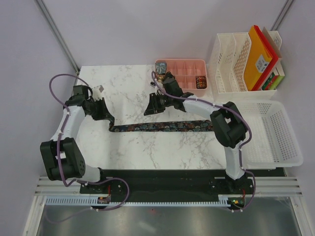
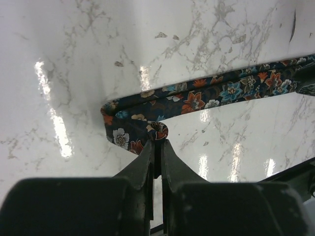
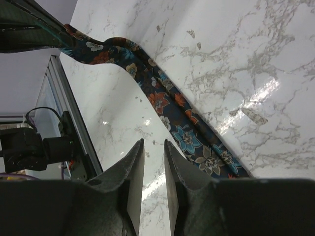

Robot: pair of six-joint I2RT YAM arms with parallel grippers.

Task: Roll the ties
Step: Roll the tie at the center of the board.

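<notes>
My left jaws: clamped tight on folded-over end of floral tie. Tie lies flat, long strip across middle of desk, far end toward my right arm. My right jaws: narrowly apart, nothing between, hanging over bare desk just beside strip. Rolled ties sit in pink tray at far edge.

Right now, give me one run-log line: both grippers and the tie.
left gripper: shut on folded end of floral tie | right gripper: slightly open, empty, off the tie | tie: flat on marble table, not yet rolled
</notes>
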